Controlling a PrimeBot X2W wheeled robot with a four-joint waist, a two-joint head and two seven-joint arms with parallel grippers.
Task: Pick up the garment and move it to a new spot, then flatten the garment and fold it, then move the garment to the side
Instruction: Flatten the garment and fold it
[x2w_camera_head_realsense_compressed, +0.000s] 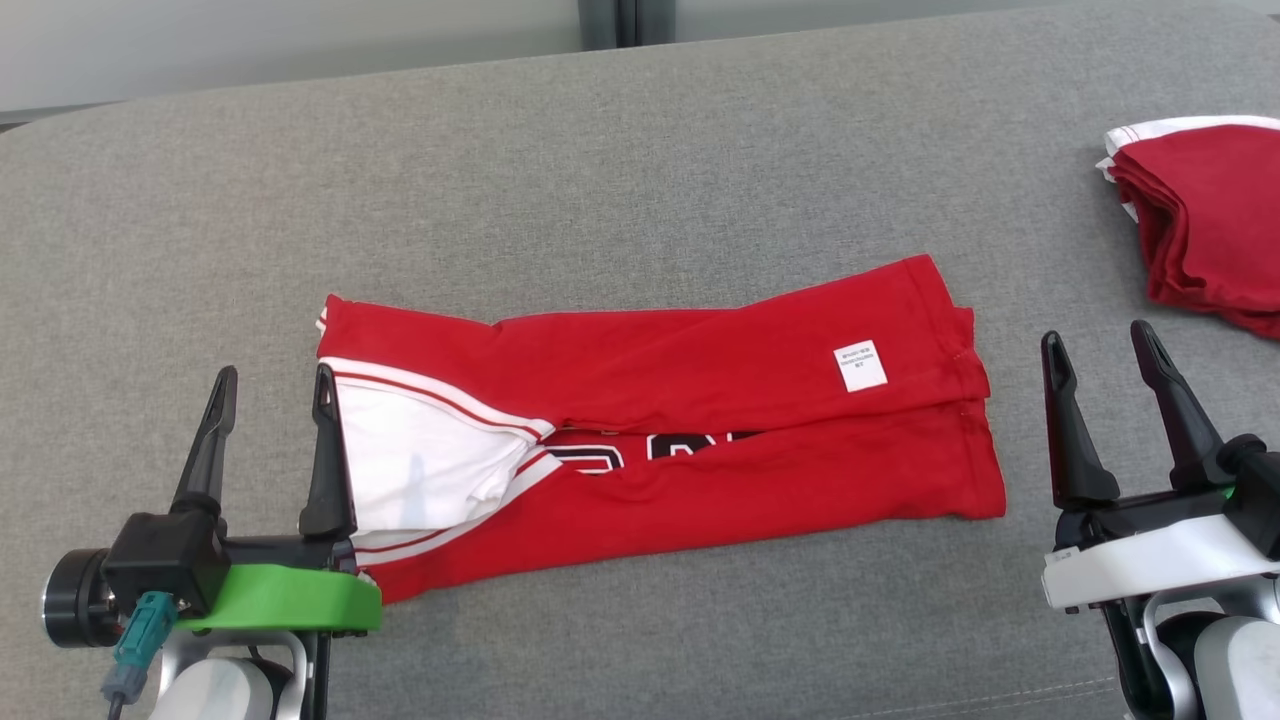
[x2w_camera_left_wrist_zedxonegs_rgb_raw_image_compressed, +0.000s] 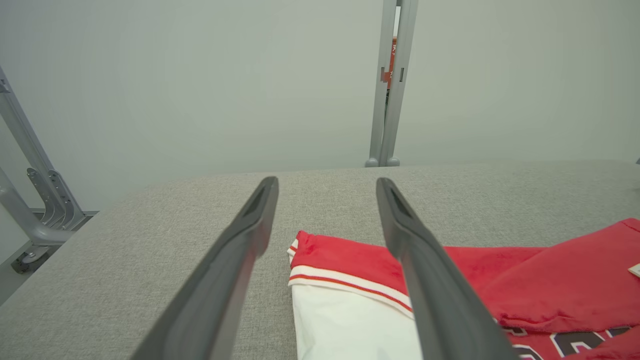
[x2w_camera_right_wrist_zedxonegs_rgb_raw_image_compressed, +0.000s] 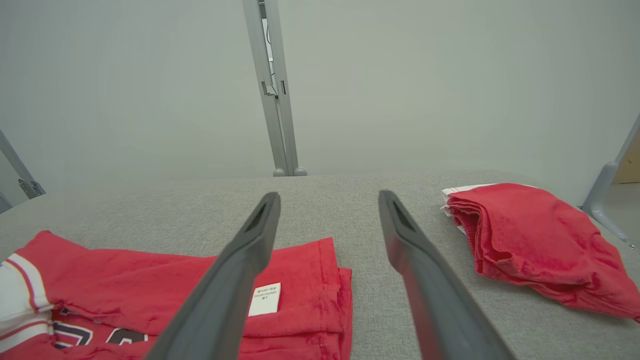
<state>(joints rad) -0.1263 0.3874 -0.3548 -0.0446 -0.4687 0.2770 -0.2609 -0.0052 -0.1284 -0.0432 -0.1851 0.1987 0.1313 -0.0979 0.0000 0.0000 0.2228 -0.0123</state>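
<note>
Garment (x2w_camera_head_realsense_compressed: 700, 360) unheld, fingers (x2w_camera_head_realsense_compressed: 325, 450) wide apart

Red garments: two, a long folded red jersey (x2w_camera_head_realsense_compressed: 700, 400) in the middle of the head view and a folded red bundle (x2w_camera_head_realsense_compressed: 1205, 225) at its upper right edge.
White tags: one white label (x2w_camera_head_realsense_compressed: 860, 366), on the right part of the jersey.
Grippers: two, the left gripper (x2w_camera_head_realsense_compressed: 277, 372) at lower left and the right gripper (x2w_camera_head_realsense_compressed: 1096, 332) at lower right.
Dark fingers: four, two on each gripper.
Green parts: one green bracket (x2w_camera_head_realsense_compressed: 280, 600), at lower left.
Padded surfaces: one grey cushion (x2w_camera_head_realsense_compressed: 640, 150), spanning the frame.
Metal uprights: one pair of grey posts (x2w_camera_left_wrist_zedxonegs_rgb_raw_image_compressed: 381, 100), at top centre.
Black letters on the jersey: partly hidden, so the count cannot be told.
</note>
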